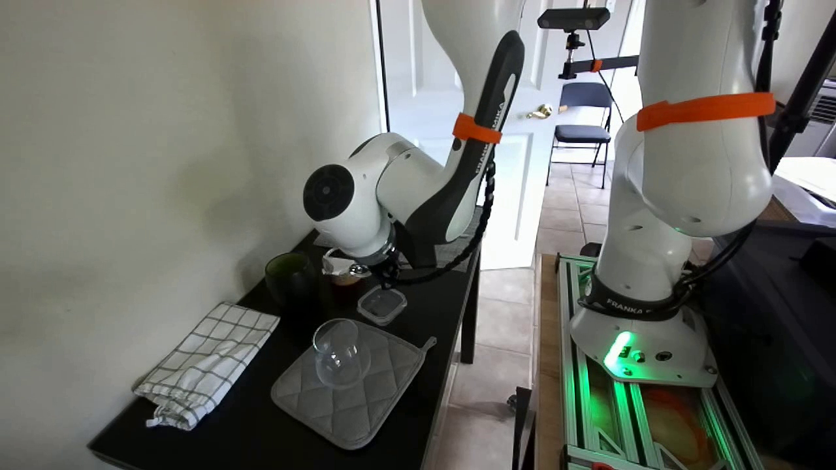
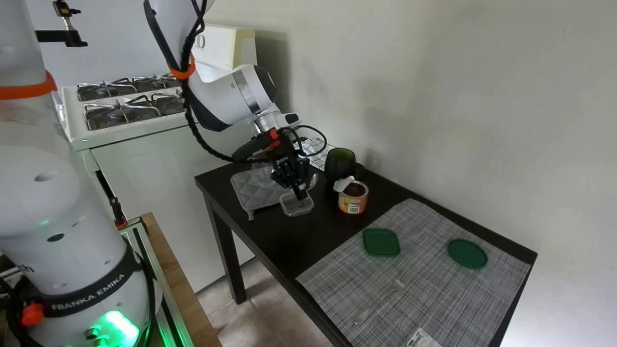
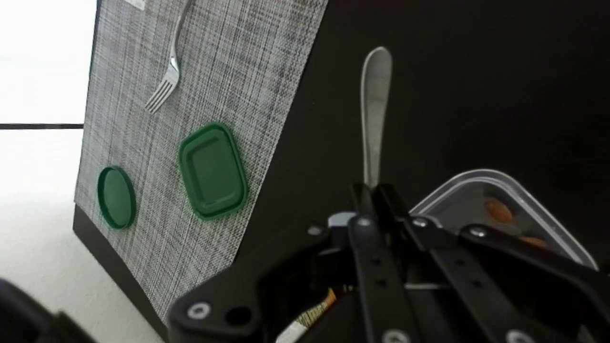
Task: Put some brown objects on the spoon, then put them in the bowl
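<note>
My gripper is shut on a metal spoon, whose handle sticks out past the fingertips in the wrist view. The spoon's head shows in both exterior views; what lies on it is too small to tell. The gripper is above and beside a clear square container. In the wrist view brown oval objects lie in that container, partly hidden by my fingers. An open can stands beside it. A clear glass bowl rests on a grey pot holder.
A dark green mug stands behind the can. A checked towel lies by the wall. A grey placemat holds two green lids and a fork. The wall runs along the black table's back edge.
</note>
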